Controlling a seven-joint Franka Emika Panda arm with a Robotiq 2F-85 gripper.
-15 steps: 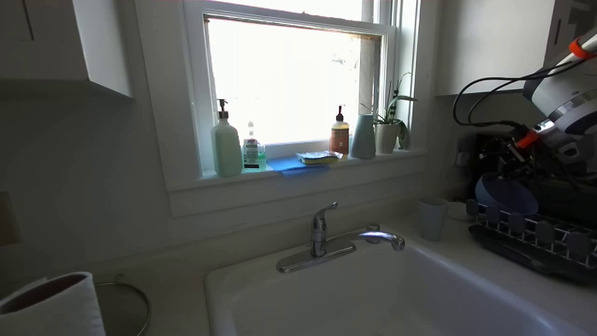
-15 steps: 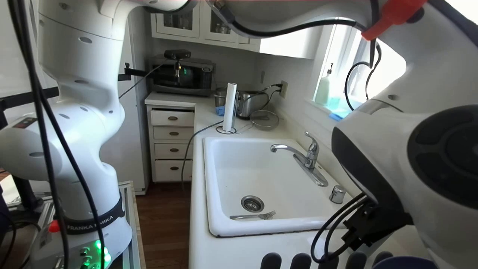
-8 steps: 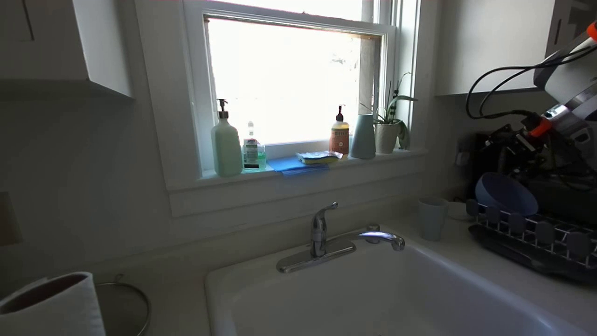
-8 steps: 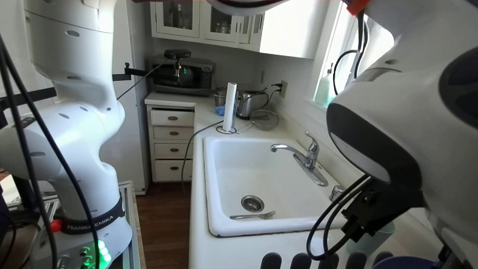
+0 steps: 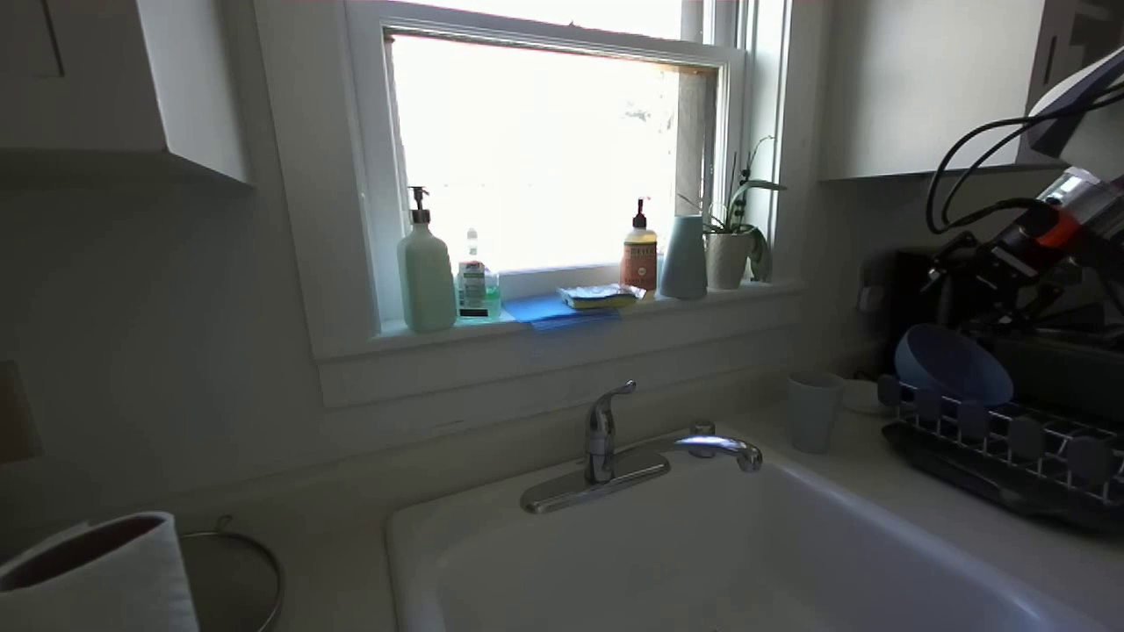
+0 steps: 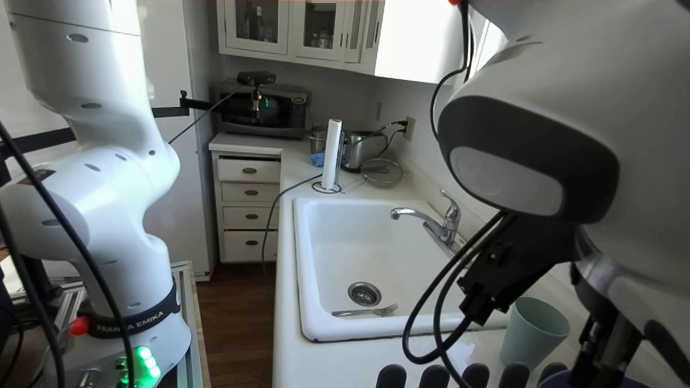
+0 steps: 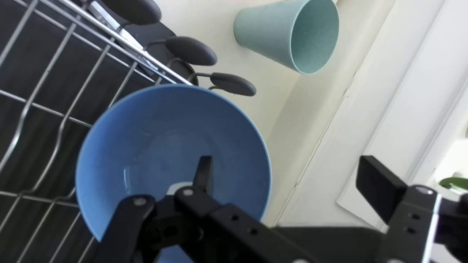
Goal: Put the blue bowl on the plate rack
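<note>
Gripper (image 7: 290,179) gaping wide above blue bowl (image 7: 161,135), contact unclear. Bowl resting tilted on plate rack (image 7: 66,117), beneath gripper. Pale-green tumbler (image 7: 279,33) standing past bowl, lower than gripper. Sink (image 6: 353,242), well away from gripper, holding fork (image 6: 377,311).

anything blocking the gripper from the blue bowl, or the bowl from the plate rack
Nothing visible: the open gripper hangs above the blue bowl, and the bowl already lies tilted on the plate rack.
</note>
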